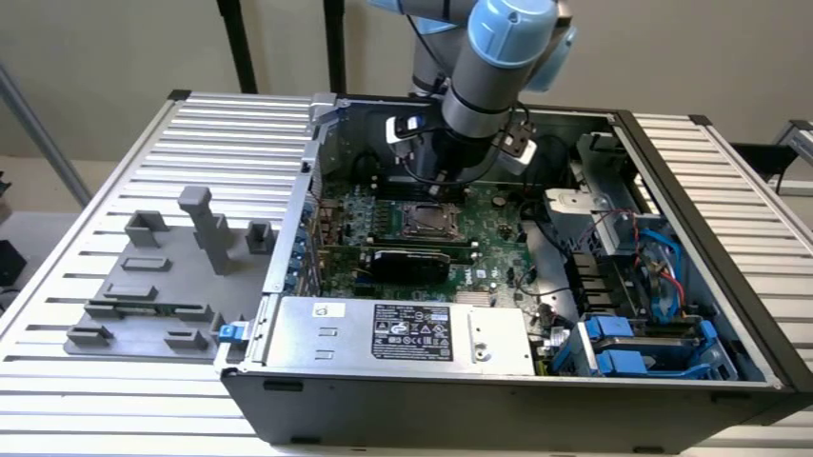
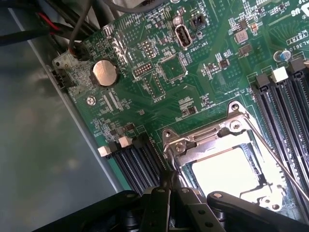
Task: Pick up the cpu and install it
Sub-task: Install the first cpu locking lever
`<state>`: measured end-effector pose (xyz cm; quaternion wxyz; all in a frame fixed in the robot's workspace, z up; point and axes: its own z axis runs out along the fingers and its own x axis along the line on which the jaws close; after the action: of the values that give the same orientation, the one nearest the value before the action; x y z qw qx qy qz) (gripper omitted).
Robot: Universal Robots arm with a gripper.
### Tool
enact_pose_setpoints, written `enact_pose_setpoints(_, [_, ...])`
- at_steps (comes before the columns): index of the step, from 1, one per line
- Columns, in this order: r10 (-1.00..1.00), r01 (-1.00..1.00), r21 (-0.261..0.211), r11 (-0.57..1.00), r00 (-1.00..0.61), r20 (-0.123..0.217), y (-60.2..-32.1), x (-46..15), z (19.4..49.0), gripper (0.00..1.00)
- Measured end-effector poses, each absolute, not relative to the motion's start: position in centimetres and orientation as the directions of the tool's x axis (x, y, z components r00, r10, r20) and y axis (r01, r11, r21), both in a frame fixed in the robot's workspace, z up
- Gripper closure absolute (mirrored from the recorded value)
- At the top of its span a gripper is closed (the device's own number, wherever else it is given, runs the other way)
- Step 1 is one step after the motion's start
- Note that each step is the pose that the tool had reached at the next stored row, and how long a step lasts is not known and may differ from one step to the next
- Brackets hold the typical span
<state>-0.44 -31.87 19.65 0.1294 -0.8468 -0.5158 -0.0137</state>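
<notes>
The open computer case (image 1: 711, 238) lies on a slatted table with its green motherboard (image 1: 381, 257) facing up. My gripper (image 1: 439, 193) reaches down into the case, just above the far edge of the metal socket frame (image 1: 426, 221). In the wrist view my gripper (image 2: 167, 182) is shut, its dark fingers (image 2: 157, 203) meeting at the corner of the socket frame (image 2: 203, 137) with nothing between them. A pale, bright square that looks like the cpu (image 2: 224, 174) lies flat inside the frame. The thin socket lever (image 2: 277, 159) runs along one side.
Grey fixture blocks (image 1: 159, 286) stand on the table at the exterior view's left. A silver power supply (image 1: 400, 328) fills the case's near side, and blue drive bays (image 1: 635, 347) with cables sit at the exterior view's right. Memory slots (image 2: 137, 162) and a coin battery (image 2: 105, 73) flank the socket.
</notes>
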Motion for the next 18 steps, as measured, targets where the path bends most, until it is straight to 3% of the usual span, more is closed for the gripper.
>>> enact_pose_setpoints(18, [0.861,0.877,-0.227,-0.424,0.468,0.2,-32.71,-0.11,19.64,0.89])
